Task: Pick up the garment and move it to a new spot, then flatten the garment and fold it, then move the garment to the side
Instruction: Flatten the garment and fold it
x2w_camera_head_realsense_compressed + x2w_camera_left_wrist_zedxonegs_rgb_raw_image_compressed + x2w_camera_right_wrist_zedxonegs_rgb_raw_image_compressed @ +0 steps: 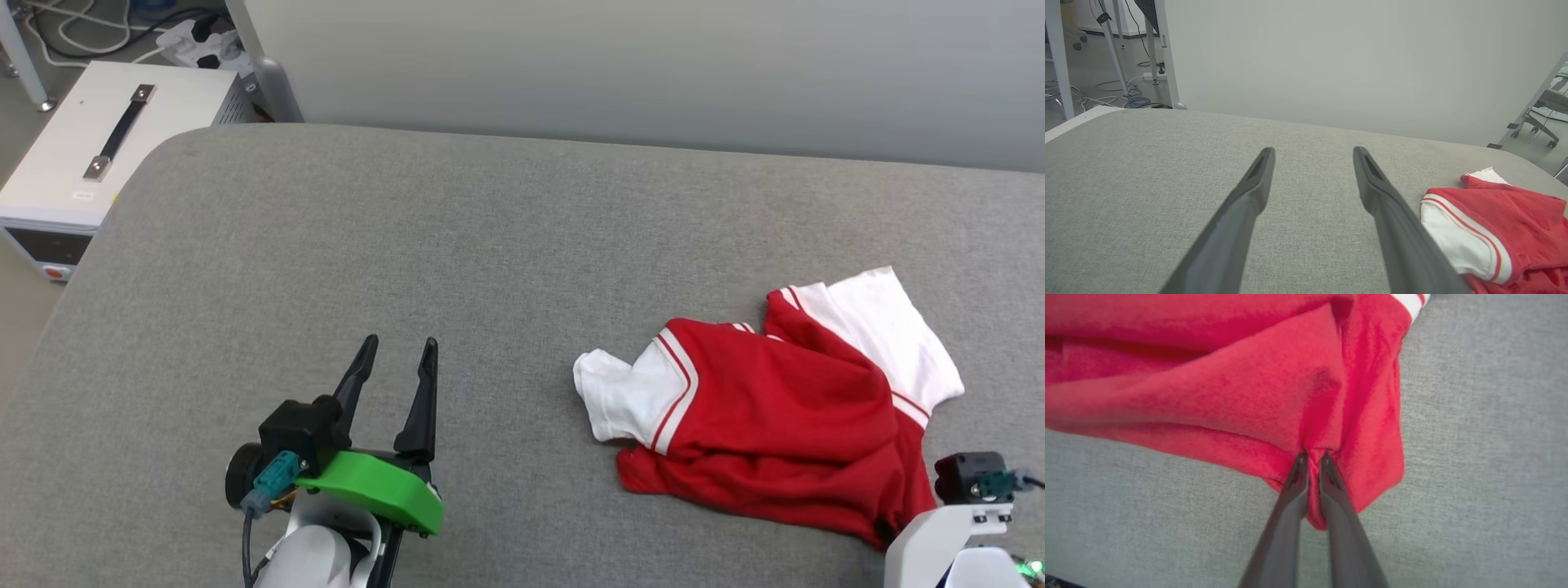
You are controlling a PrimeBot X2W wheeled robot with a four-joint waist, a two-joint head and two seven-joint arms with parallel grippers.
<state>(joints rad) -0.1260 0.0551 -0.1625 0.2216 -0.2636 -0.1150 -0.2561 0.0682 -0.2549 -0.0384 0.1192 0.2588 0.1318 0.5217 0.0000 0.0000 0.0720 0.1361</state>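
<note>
- A grey fabric-covered table point(408, 245) takes up most of the head view. Its far-left corner is rounded, and a plain pale wall point(653, 73) runs behind its far edge.
- The red shirt point(775, 408) lies crumpled on the right side of the table, toward the near edge. One white sleeve point(629, 396) with red-striped trim points toward the middle of the table, and a second white sleeve point(890, 327) spreads out on the far side. No lettering can be seen on the upturned side.
- A white case point(73, 180) with a black carry handle point(120, 132) stands on the floor just off the table's left edge.
- The left gripper point(400, 343) is held over bare table well to the left of the shirt. Its two dark fingers are spread wide with nothing between them.
- In its own wrist view, the right gripper point(1313, 456) is at the shirt's near right corner. Its fingers are pinched together on a bunched fold of red fabric, which puckers at the tips.
- A white power strip point(192, 45) and loose cables lie on the floor beyond the case.
- An office chair point(1541, 118) shows past the table's right end in the left wrist view.
</note>
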